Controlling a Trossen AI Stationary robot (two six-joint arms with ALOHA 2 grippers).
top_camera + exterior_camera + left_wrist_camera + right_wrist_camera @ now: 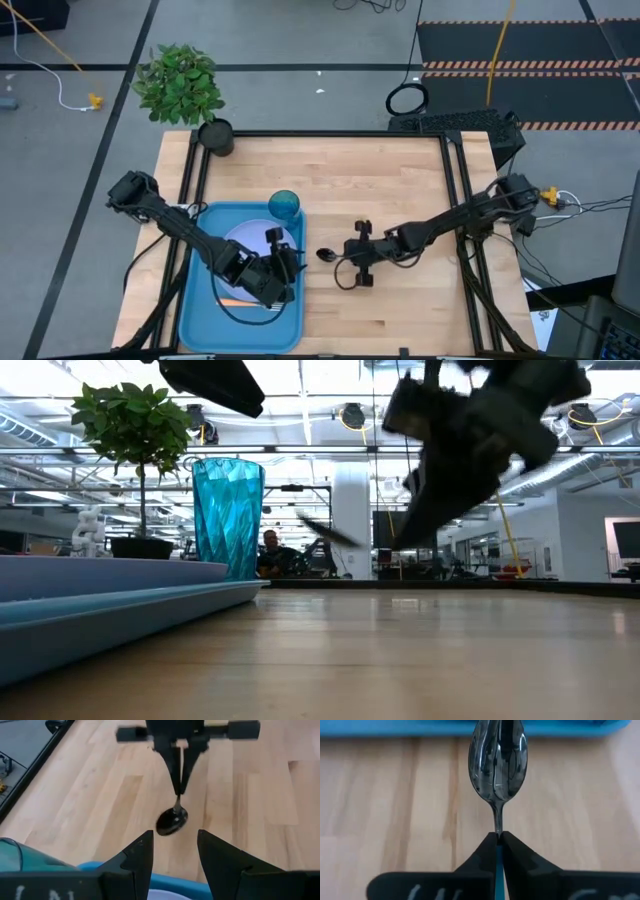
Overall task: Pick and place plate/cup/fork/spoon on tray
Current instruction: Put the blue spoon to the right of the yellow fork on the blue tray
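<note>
The table (400, 190) is pale wood with a smooth, faintly satin finish, its planks showing streaky grain. The tray (195, 300) looks like smooth bright blue plastic with a soft sheen, the plate (240, 245) on it a pale matt plastic, and the cup (228, 515) is translucent teal plastic, faceted and glossy. The spoon (498, 762) has a dark, mirror-glossy bowl that throws back reflections, pinched between the matt black fingers of the right gripper (498, 837).

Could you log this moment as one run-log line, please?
right gripper: shut on spoon, lifted beside tray | left gripper: open over tray
</note>
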